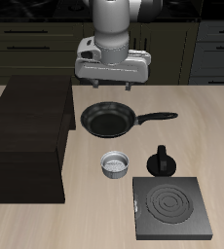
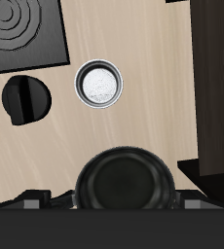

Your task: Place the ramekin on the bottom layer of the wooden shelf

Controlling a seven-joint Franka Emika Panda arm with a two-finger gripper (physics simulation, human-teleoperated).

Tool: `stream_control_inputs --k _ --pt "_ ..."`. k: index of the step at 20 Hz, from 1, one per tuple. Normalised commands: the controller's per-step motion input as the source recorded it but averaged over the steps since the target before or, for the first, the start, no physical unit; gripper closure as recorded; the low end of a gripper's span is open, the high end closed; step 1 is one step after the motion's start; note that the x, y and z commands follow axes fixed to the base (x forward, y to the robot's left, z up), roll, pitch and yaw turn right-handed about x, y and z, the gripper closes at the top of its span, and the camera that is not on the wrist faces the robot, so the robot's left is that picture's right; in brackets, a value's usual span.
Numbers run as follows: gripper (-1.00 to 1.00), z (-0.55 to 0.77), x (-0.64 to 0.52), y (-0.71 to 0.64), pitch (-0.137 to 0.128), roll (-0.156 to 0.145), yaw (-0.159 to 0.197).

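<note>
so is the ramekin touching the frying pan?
Apart. The exterior view shows bare table between the ramekin and the frying pan; the wrist view shows the same gap.

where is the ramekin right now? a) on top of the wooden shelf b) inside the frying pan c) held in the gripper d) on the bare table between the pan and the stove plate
d: the ramekin sits on the bare table, nearer the front edge than the frying pan and beside a corner of the stove plate, apart from the wooden shelf and with the gripper up over the pan.
</note>
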Motion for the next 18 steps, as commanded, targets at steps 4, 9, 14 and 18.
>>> stream_control_inputs --k 4,9,14,18 --pt "-1.00 0.00 0.28 0.03 0.008 -0.025 0.037" --pt "-1.00 0.02 0.24 0.02 0.001 -0.014 0.004" --pt "-1.00 0.04 0.17 0.04 -0.005 -0.014 -0.010" --pt "-1.00 0.04 0.19 0.03 -0.003 -0.021 0.000"
